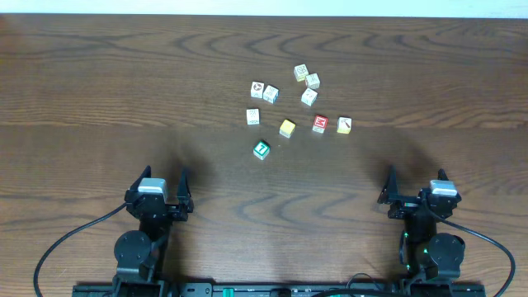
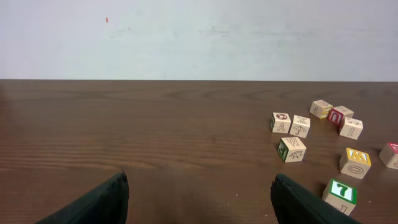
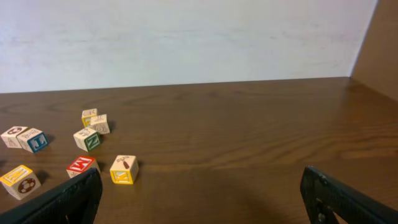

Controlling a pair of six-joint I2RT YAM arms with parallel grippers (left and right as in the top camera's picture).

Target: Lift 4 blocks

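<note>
Four coloured blocks lie in a loose row right of the table's centre: a green block (image 1: 261,149) (image 2: 340,194), a yellow block (image 1: 287,128) (image 2: 355,163) (image 3: 20,180), a red block (image 1: 320,124) (image 3: 82,166) with a white letter, and a pale yellow block (image 1: 344,124) (image 3: 124,169) with a dark hammer mark. My left gripper (image 1: 165,177) (image 2: 199,186) stands open at the near left, well short of them. At the near right, my right gripper (image 1: 417,177) (image 3: 199,186) is open too. Neither holds anything.
Several pale cream picture cubes (image 1: 271,94) (image 2: 291,149) (image 3: 87,139) lie scattered just beyond the coloured row. The dark wooden table (image 1: 99,82) runs back to a white wall (image 2: 199,37). A brown side panel (image 3: 379,43) stands at the far right.
</note>
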